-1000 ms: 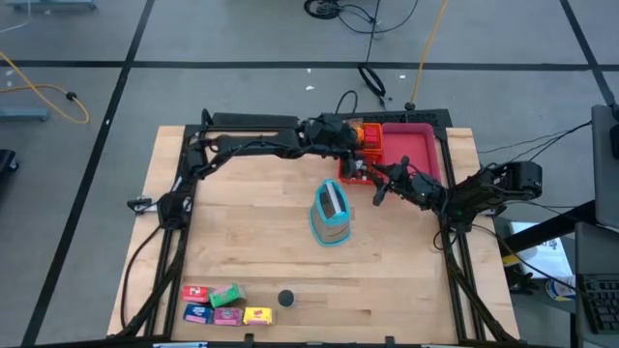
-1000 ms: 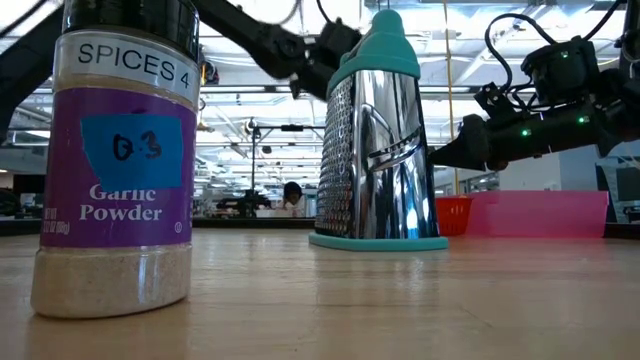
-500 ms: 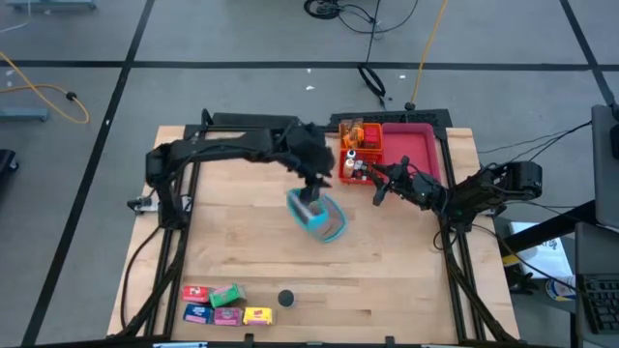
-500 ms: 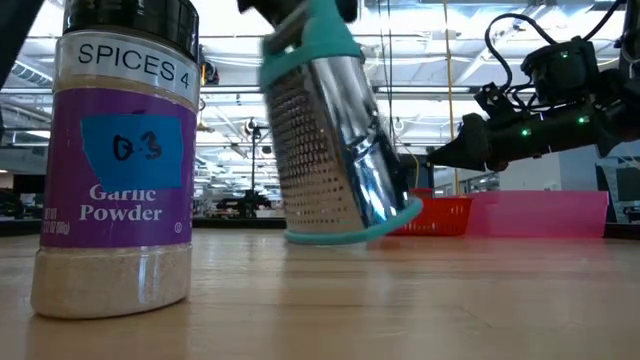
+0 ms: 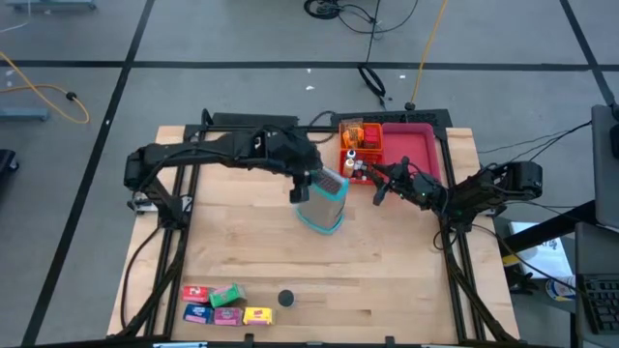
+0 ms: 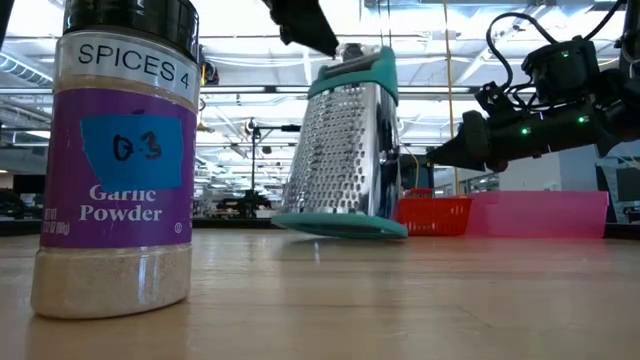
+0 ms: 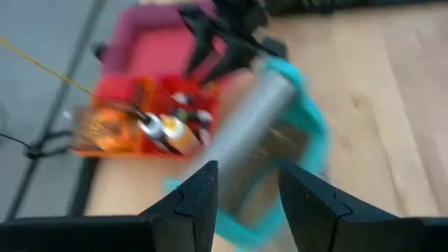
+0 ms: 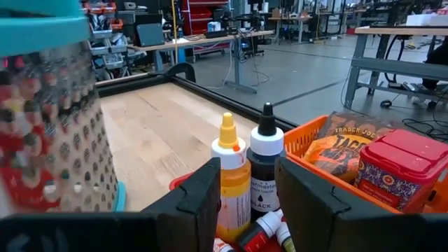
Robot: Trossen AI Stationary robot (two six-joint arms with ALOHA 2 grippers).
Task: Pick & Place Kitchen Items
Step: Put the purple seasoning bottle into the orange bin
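A steel box grater with a teal top and a teal base rim leans near the table's middle, with my left gripper part open near it. My right gripper stands open and level at the near side of the orange basket. Its fingers frame a yellow bottle and a black bottle standing in that basket, without visibly touching them. Small red, green, blue and yellow boxes lie near the front left. The garlic powder jar stands upright beside them. My left gripper holds nothing between its two parted fingers. The fingers come from the table's left, slanting down. The grater leans unheld beyond them. Its base rim rests on the wood at one edge.
A pink tray lies beside the orange basket at the far right. The basket also holds a snack bag and a red-lidded tub. Black frame rails run along the table's left, right and far edges. Bare wood lies between the grater and the boxes.
My left arm has drawn back toward the table's left and risen, its wrist tipping from steep toward slanting. The grater stood upright on the table. It then tipped over on its base edge, and now leans on that edge, a little farther toward the far-left.
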